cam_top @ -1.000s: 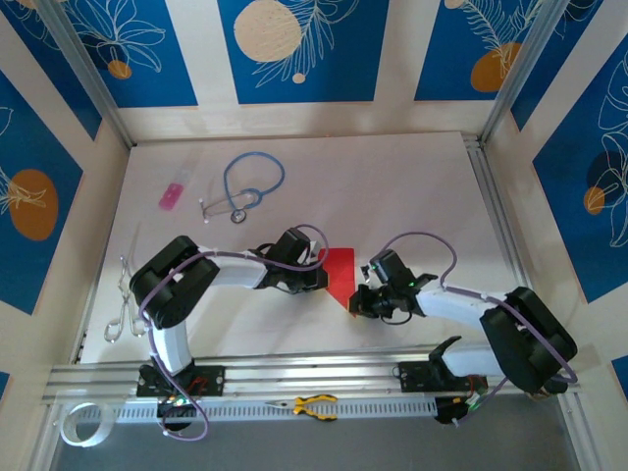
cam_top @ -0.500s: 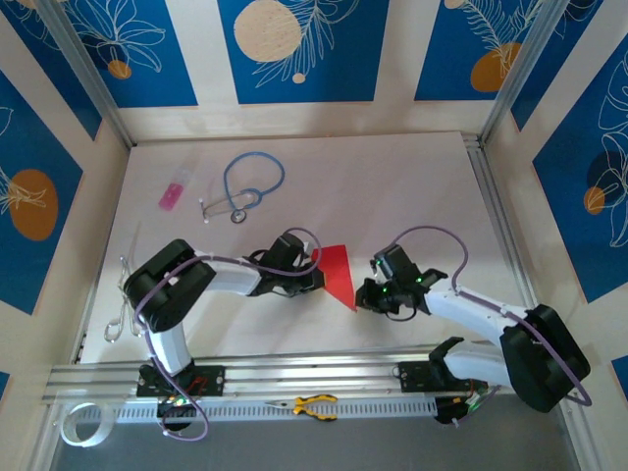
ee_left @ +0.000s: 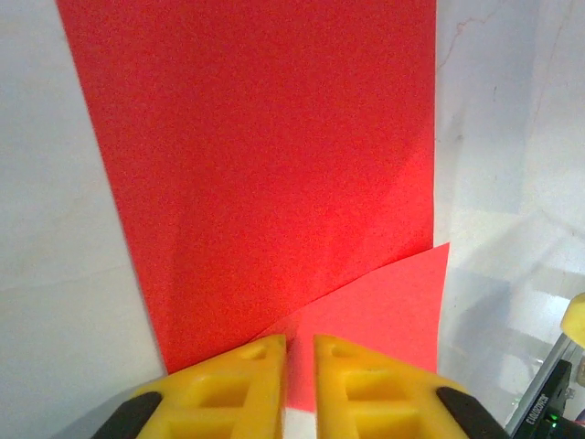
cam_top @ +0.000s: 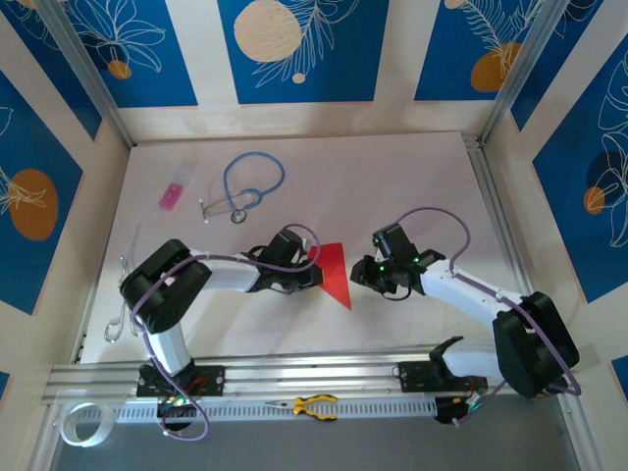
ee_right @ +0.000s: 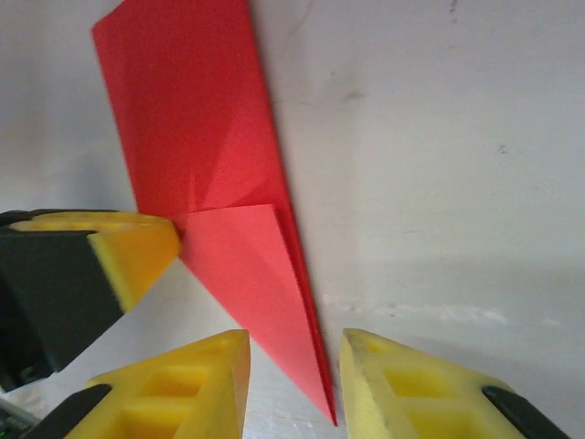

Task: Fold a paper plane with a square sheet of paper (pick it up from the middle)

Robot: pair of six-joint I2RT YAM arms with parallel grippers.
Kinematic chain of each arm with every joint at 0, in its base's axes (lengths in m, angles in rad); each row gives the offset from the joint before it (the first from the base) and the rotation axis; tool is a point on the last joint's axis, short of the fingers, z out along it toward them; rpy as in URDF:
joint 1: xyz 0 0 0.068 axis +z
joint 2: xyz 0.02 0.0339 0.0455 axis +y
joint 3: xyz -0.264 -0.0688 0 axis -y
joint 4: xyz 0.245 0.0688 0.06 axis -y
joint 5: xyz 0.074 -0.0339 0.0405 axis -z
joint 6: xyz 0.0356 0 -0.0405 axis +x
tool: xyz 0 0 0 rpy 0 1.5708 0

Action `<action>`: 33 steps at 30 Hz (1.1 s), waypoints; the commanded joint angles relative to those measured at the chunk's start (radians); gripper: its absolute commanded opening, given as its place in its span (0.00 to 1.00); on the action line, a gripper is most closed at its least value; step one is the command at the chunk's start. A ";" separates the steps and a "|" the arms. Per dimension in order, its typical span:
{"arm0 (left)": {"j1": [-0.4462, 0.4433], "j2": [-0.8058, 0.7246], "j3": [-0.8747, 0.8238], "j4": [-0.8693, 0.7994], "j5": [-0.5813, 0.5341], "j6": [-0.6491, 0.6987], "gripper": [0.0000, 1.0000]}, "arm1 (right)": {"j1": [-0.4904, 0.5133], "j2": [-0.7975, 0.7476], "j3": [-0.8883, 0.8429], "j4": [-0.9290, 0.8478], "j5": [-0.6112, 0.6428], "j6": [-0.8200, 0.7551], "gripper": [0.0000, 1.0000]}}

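The red paper [cam_top: 334, 271] lies on the white table, partly folded into a slim wedge with a sharp tip toward the near edge. In the left wrist view the paper [ee_left: 265, 165] has a lighter flap folded over its near right corner. My left gripper [ee_left: 300, 352] [cam_top: 314, 277] sits at the paper's left edge, its jaws a narrow slit apart with the flap showing through the gap. My right gripper [ee_right: 294, 343] [cam_top: 360, 279] is open, held above the table just right of the paper without touching it. The left gripper's finger [ee_right: 128, 251] touches the fold's corner.
A blue stethoscope [cam_top: 250, 182] and a small pink item [cam_top: 172, 195] lie at the back left. Scissors [cam_top: 120, 304] rest by the left wall. Yellow-handled pliers [cam_top: 314, 404] and a tape roll [cam_top: 78, 424] sit by the front rail.
The right gripper has moved away from the near edge along the paper's right side and opened. The left gripper's jaws have parted slightly. The paper looks about as wide as before.
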 commanded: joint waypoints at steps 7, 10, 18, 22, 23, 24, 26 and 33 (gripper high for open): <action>0.017 -0.074 0.008 -0.024 -0.070 0.119 0.32 | -0.018 0.072 0.052 0.101 0.022 -0.153 0.34; 0.024 -0.097 -0.035 0.022 -0.050 0.092 0.33 | -0.054 0.108 0.075 0.107 -0.094 -0.139 0.33; 0.043 -0.135 -0.141 0.105 -0.033 0.062 0.36 | -0.054 0.137 0.045 0.145 -0.159 -0.192 0.35; 0.065 -0.141 -0.133 0.085 0.005 0.071 0.37 | -0.047 0.141 0.052 0.140 -0.170 -0.209 0.36; 0.070 -0.146 -0.132 0.086 0.006 0.069 0.37 | -0.049 0.140 0.052 0.138 -0.165 -0.212 0.36; 0.073 -0.153 -0.132 0.092 0.005 0.066 0.38 | -0.054 0.142 0.052 0.137 -0.169 -0.215 0.37; 0.082 -0.162 -0.132 0.098 0.006 0.058 0.40 | -0.070 0.146 0.054 0.129 -0.204 -0.221 0.37; 0.108 -0.183 -0.162 0.117 0.013 0.034 0.52 | -0.091 0.171 0.061 0.155 -0.319 -0.239 0.37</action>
